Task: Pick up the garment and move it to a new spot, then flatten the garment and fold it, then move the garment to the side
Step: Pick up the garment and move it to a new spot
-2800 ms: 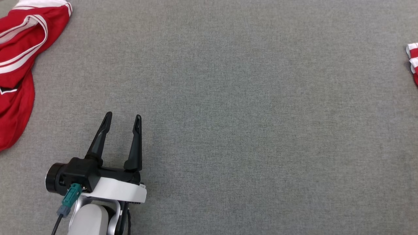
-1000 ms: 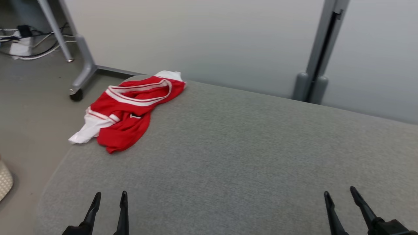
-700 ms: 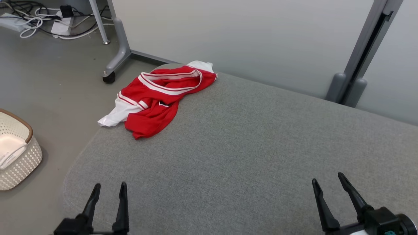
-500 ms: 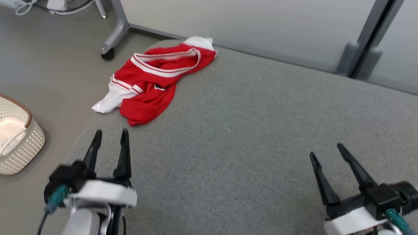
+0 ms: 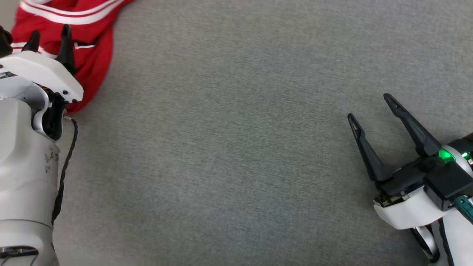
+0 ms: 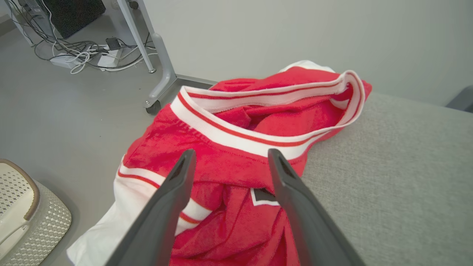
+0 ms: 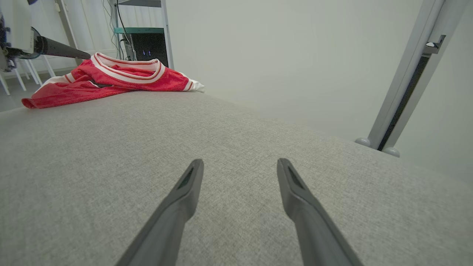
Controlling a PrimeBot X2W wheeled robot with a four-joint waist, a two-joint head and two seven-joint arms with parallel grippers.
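Observation:
A crumpled red garment (image 5: pixel 87 40) with white striped trim lies at the far left corner of the grey padded table (image 5: pixel 236 140). Its white part hangs over the table's edge in the left wrist view, where the garment (image 6: pixel 255 147) sits just beyond my fingers. My left gripper (image 5: pixel 50 35) hovers open right over the garment's near side, nothing between its fingers (image 6: pixel 173 192). My right gripper (image 5: pixel 369 107) stands open above bare table at the right, far from the garment (image 7: pixel 111 79).
A white woven basket (image 6: pixel 22 214) stands on the floor left of the table. Cables and a wheeled table leg (image 6: pixel 159 74) lie beyond the corner. A wall and a grey post (image 7: pixel 406 74) run behind the table's far edge.
The head camera has tilted down and closer to the table. My left arm has reached forward to the garment, both grippers staying open.

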